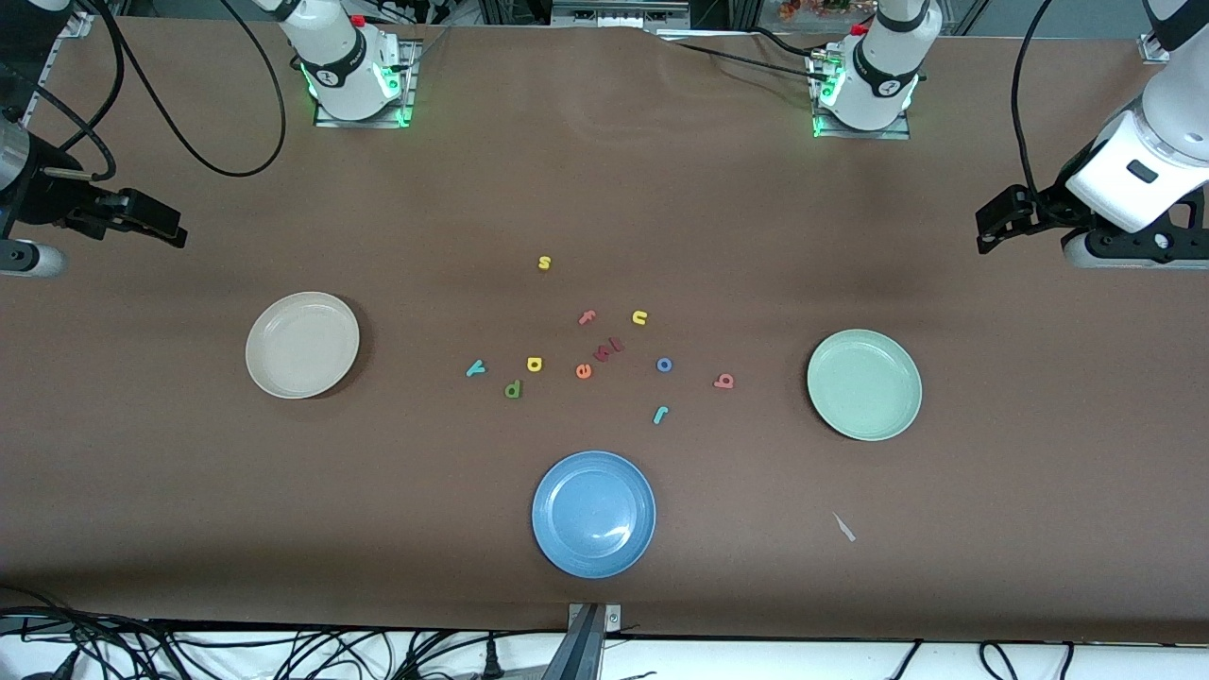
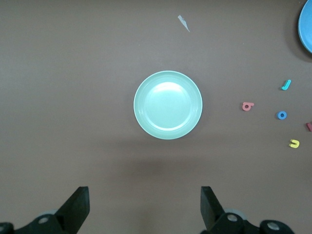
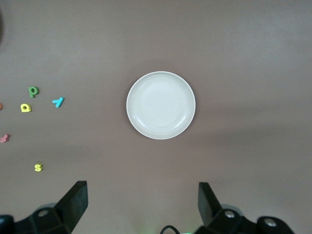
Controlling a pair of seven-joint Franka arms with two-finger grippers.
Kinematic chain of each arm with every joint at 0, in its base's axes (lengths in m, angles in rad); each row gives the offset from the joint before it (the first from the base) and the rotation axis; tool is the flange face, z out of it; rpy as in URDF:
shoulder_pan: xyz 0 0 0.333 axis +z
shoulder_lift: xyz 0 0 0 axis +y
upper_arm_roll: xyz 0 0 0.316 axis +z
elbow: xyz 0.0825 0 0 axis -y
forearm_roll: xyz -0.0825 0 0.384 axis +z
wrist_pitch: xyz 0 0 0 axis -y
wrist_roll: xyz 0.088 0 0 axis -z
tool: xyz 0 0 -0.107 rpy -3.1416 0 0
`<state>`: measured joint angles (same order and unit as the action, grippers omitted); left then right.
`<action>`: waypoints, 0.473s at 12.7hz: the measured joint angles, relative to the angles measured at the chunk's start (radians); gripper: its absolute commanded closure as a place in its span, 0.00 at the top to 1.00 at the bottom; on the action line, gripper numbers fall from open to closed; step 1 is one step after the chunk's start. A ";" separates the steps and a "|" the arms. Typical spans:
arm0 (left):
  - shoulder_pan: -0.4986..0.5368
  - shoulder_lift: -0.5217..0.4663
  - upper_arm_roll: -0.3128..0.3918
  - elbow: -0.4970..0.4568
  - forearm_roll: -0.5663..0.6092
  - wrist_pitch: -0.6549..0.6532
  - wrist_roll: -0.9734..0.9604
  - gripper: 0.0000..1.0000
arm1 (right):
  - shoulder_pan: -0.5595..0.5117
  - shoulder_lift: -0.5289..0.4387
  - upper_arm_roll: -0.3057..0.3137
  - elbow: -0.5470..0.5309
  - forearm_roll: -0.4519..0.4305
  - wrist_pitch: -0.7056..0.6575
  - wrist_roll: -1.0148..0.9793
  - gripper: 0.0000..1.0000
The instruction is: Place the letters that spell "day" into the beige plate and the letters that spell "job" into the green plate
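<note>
The empty beige plate [image 1: 302, 345] [image 3: 161, 105] lies toward the right arm's end of the table, and the empty green plate [image 1: 864, 384] [image 2: 167, 105] toward the left arm's end. Between them lie the green d [image 1: 513, 389], yellow a [image 1: 535, 364] and teal y [image 1: 475, 368]. Closer to the green plate lie the teal j [image 1: 660, 414], blue o [image 1: 664, 365] and pinkish b [image 1: 723, 382]. My left gripper [image 1: 987, 231] [image 2: 145, 195] hangs open and empty, high by the green plate. My right gripper [image 1: 175, 231] [image 3: 142, 190] hangs open and empty, high by the beige plate.
A blue plate [image 1: 593, 513] lies nearest the front camera. Other letters lie among the task's: yellow s [image 1: 544, 263], pink f [image 1: 587, 317], yellow u [image 1: 639, 317], orange e [image 1: 584, 371] and a dark red one [image 1: 609, 349]. A pale scrap [image 1: 843, 527] lies near the green plate.
</note>
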<state>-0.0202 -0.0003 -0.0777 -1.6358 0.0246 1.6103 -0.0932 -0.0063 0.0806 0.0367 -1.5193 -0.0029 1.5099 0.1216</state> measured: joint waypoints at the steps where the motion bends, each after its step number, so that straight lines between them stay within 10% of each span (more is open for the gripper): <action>1: 0.000 -0.003 0.000 0.000 0.000 -0.004 0.000 1.00 | 0.000 0.000 0.002 0.000 0.000 0.000 0.000 1.00; 6: 0.000 -0.006 0.000 0.000 -0.001 -0.006 0.002 1.00 | 0.001 0.000 0.012 0.000 0.000 0.000 0.000 1.00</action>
<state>-0.0202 -0.0061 -0.0778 -1.6358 0.0240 1.6040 -0.0916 -0.0052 0.0806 0.0486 -1.5193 -0.0029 1.5099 0.1216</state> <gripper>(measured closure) 0.000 0.000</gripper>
